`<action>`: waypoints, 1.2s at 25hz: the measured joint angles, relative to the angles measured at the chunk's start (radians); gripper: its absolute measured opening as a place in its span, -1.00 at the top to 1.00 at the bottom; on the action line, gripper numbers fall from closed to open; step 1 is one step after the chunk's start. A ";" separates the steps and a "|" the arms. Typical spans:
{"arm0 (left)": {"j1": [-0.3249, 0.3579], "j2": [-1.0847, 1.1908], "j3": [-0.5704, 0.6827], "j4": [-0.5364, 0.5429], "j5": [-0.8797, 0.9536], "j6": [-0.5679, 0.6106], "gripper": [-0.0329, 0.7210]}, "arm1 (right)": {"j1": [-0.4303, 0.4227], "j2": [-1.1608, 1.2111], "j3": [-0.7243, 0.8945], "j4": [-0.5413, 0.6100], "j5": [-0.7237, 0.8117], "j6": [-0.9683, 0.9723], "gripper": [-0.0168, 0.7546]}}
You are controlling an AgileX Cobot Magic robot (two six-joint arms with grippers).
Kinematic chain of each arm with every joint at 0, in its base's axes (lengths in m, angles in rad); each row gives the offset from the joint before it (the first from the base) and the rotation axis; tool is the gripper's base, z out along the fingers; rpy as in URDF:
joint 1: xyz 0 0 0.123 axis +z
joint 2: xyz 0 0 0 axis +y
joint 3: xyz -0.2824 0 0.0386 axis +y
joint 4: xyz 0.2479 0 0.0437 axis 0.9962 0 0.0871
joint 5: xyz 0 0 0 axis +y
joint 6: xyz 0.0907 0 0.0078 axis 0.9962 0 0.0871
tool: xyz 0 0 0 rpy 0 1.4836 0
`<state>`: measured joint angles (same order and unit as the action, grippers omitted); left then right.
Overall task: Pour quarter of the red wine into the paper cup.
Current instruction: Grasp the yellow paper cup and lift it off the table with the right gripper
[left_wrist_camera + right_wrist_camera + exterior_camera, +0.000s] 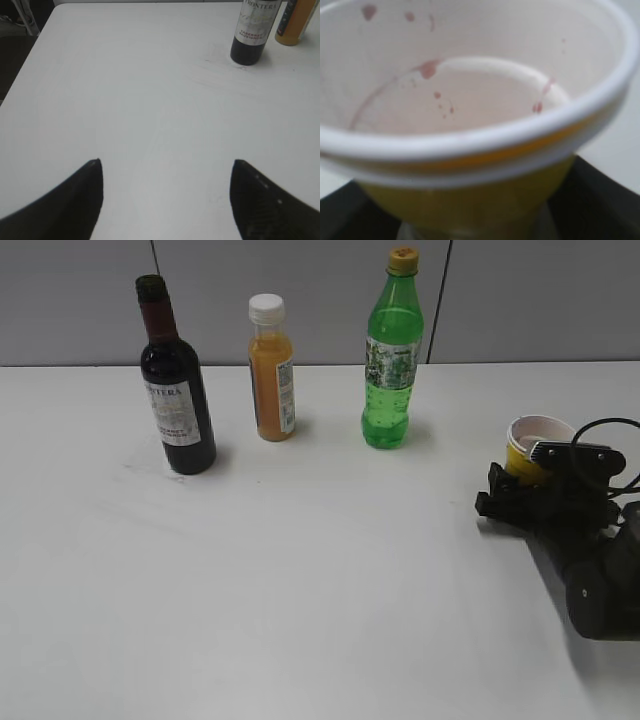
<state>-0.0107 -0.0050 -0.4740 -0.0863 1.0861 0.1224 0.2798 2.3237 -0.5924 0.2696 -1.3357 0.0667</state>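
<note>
Nearest the exterior camera, at the table's right edge, the right gripper (535,478) has its jaws clamped on the yellow paper cup (532,448); the right wrist view fills with that cup (470,125), its white inside empty but for pinkish-red spots and a faint stain line. The left gripper (165,195) shows only in its own wrist view, its two dark fingertips (85,190) spread wide over bare white table (320,620), holding nothing. Farther back stand three bottles in a row, well apart from the cup: the red wine (175,390) on the left, upright, its neck top looking uncapped though too small to be sure; one orange juice bottle (271,370) with a white cap just right of it; one green soda bottle (392,355) right again. The wine's label and base also show at the top of the left wrist view (254,30). By my reading, the cup is secured and the pour has not begun; next the left arm must reach forward, grip the wine bottle's body, and bring it to the cup, or the cup toward it.
</note>
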 joint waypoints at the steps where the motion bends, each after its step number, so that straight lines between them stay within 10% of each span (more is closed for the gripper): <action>1: 0.000 0.000 0.000 0.000 0.000 0.000 -0.63 | 0.000 0.003 -0.004 0.005 -0.001 -0.001 -0.57; 30: 0.000 0.000 0.000 0.000 0.000 0.000 -0.63 | -0.001 0.039 -0.063 0.032 -0.019 -0.025 -0.39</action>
<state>-0.0107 -0.0050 -0.4740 -0.0863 1.0859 0.1224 0.2788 2.3632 -0.6552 0.3018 -1.3549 0.0412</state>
